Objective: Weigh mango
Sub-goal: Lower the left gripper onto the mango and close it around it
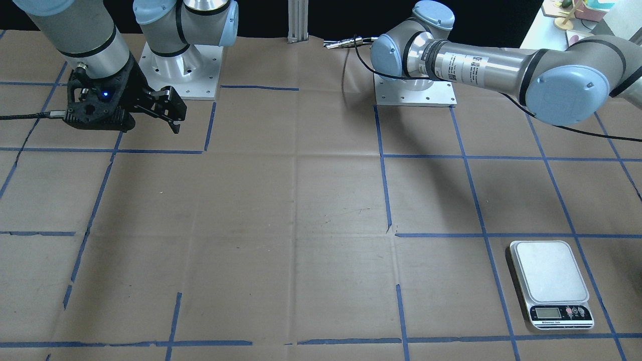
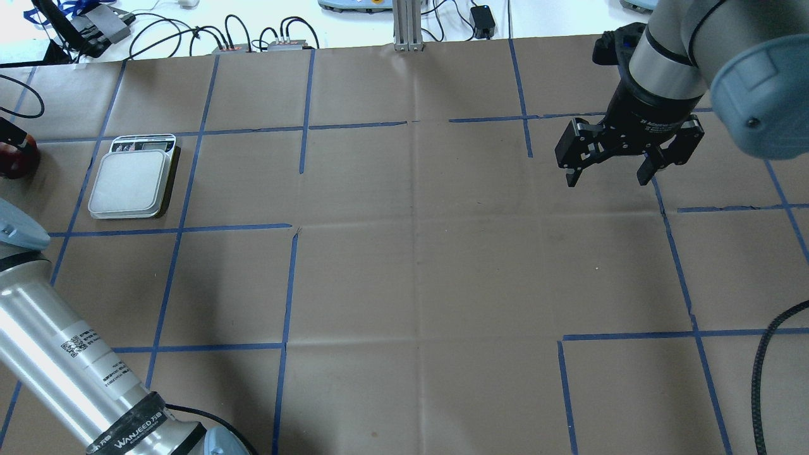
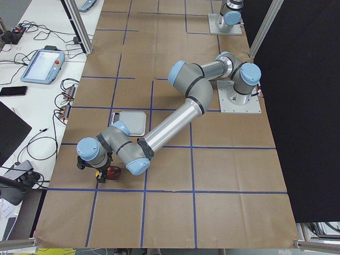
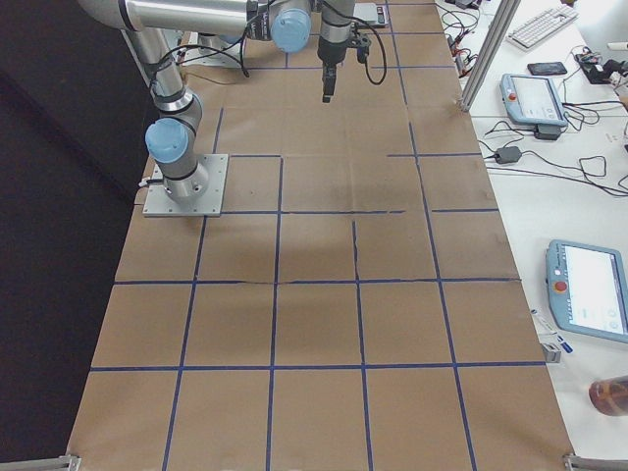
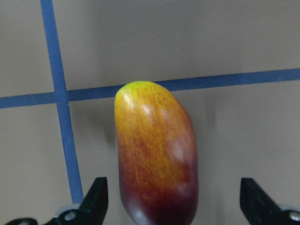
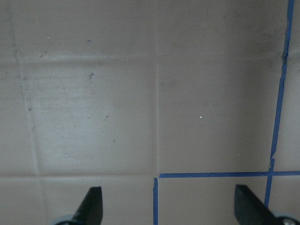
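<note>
The mango (image 5: 157,154), dark red fading to yellow at its far end, lies on the brown paper over a blue tape line. My left gripper (image 5: 173,206) is open, with one finger on each side of the mango and a gap at each side. The exterior left view shows the mango (image 3: 113,172) beside that gripper (image 3: 100,171) near the table's end. In the overhead view only a red part of the mango (image 2: 11,161) shows at the left edge. The white scale (image 2: 129,183) stands bare, a short way from the mango. My right gripper (image 2: 607,178) is open and empty above the table.
Blue tape lines grid the brown paper. The scale also shows in the front view (image 1: 549,281). Cables and control boxes lie beyond the far edge (image 2: 253,38). The left arm's long link (image 3: 175,122) stretches over the table past the scale.
</note>
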`<state>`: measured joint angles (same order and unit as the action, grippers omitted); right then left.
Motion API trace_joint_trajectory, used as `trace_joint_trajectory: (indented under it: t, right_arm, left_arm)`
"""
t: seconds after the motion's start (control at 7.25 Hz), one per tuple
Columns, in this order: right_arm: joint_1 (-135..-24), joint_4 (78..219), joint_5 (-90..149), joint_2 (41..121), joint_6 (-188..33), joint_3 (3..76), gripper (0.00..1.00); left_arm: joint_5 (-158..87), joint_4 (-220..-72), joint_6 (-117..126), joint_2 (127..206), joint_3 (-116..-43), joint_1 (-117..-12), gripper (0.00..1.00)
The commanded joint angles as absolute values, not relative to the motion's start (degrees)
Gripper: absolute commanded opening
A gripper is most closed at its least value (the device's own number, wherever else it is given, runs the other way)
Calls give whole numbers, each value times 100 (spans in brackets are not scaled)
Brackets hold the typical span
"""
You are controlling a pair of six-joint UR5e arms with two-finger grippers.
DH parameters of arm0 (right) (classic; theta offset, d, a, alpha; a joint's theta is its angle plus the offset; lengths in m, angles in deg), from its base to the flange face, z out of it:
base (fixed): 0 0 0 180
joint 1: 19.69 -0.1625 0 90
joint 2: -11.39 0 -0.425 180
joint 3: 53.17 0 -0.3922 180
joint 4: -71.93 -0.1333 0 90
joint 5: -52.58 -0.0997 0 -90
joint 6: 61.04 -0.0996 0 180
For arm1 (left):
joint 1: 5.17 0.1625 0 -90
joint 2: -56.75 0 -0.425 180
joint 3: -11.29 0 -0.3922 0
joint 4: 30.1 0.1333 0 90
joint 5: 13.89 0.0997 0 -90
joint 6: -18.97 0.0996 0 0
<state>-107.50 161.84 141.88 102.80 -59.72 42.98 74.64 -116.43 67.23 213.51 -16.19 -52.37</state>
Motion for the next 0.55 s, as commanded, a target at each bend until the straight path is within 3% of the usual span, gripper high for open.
trace_joint_trajectory:
  t: [0.0, 0.28, 0.41]
  right_arm:
    - [-10750, 16184, 14188, 10280, -5972, 4298, 100]
    - [-10750, 16184, 14188, 10280, -5972, 4298, 100]
    - [-10750, 16184, 14188, 10280, -5972, 4298, 100]
  left_arm:
    - [7462, -11649, 6705, 21487, -1586, -5255, 99]
    - [7471, -11649, 6687, 21513, -1586, -5255, 67]
    - [7471, -11649, 6687, 21513, -1578, -5255, 56]
